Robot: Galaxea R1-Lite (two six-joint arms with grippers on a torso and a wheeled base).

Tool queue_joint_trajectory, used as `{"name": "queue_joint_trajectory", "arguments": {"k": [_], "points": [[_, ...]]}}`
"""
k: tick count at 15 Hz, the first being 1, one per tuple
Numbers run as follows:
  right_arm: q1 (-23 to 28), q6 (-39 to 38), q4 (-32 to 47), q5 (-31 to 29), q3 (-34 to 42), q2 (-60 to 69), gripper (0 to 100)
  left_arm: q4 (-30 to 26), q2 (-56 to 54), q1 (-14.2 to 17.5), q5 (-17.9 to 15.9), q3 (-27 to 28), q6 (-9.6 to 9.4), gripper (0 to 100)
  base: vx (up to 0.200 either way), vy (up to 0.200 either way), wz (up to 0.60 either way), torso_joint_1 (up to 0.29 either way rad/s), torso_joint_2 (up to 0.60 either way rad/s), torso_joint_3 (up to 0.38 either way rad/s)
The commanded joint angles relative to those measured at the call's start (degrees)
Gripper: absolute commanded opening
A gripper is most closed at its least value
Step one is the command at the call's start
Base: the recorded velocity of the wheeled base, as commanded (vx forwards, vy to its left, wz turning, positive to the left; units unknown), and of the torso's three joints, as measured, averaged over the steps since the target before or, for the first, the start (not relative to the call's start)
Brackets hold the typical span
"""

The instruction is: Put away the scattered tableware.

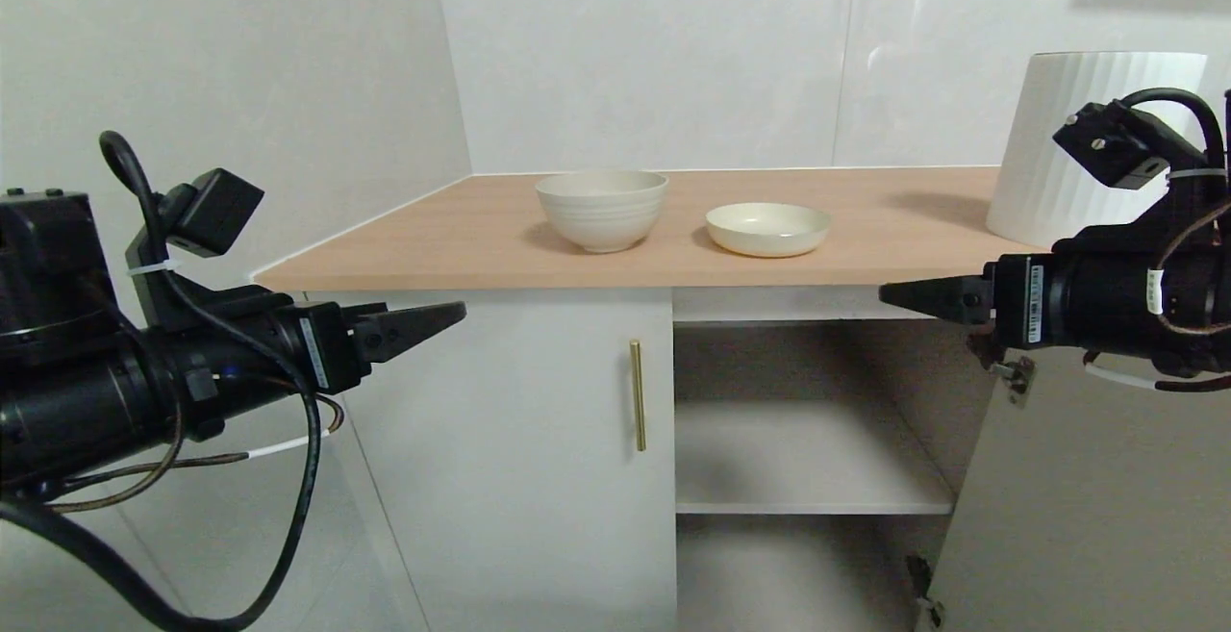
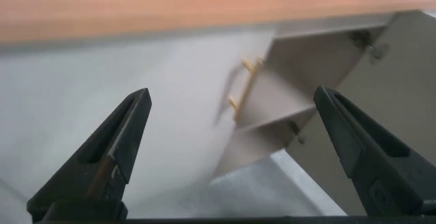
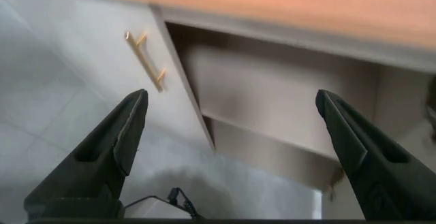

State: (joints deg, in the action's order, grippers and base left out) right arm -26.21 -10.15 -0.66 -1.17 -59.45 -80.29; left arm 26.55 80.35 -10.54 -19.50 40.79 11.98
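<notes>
Bowl (image 1: 602, 209), upright, and plate (image 1: 767, 228) just beside it, not touching, both on the counter (image 1: 423, 252) toward its front edge. Below the plate: cupboard bay (image 1: 817, 363) with right door (image 1: 1087, 507) swung open, shelf (image 1: 808, 464) inside; left door (image 1: 519, 459) shut. Left gripper (image 1: 460, 309) spread wide, holding nothing, before the shut door. Right gripper (image 1: 885, 293) likewise spread and unladen, at the open bay's top. Judged progress: access made, nothing stowed; both pieces left to move onto the shelf.

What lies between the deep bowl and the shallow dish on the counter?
Only bare countertop; in the head view the deep bowl and shallow dish stand apart.
</notes>
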Motion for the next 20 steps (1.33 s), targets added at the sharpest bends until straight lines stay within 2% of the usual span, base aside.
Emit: {"name": "queue_joint_trajectory", "arguments": {"k": [1, 4, 7, 14, 20], "points": [[-0.07, -0.57, -0.04, 0.12, -0.22, -0.04, 100, 0.08, 0.34, 0.00, -0.01, -0.01, 0.06, 100, 0.200, 0.000, 0.00, 0.002, 0.01, 0.007], [-1.21, -2.41, 1.98, 0.64, -0.93, 0.66, 100, 0.26, -0.02, 0.00, 0.08, -0.18, 0.06, 100, 0.067, 0.000, 0.00, 0.001, 0.00, -0.001], [-1.12, -2.85, 1.71, 5.56, -0.40, 3.12, 100, 0.17, -1.60, 0.00, -0.09, -0.18, 0.06, 100, 0.000, 0.000, 0.00, 0.000, 0.00, 0.000], [-0.86, -2.41, 1.71, 5.65, -0.14, 1.54, 100, 0.17, -1.25, 0.00, -0.09, -0.27, 0.06, 100, 0.000, 0.000, 0.00, 0.000, 0.00, 0.000], [-0.77, -2.50, 1.63, 5.65, -0.14, 0.22, 100, 0.26, 0.25, 0.00, -0.18, -0.18, 0.06, 100, 0.000, 0.000, 0.00, 0.105, -0.33, -0.254]]}}
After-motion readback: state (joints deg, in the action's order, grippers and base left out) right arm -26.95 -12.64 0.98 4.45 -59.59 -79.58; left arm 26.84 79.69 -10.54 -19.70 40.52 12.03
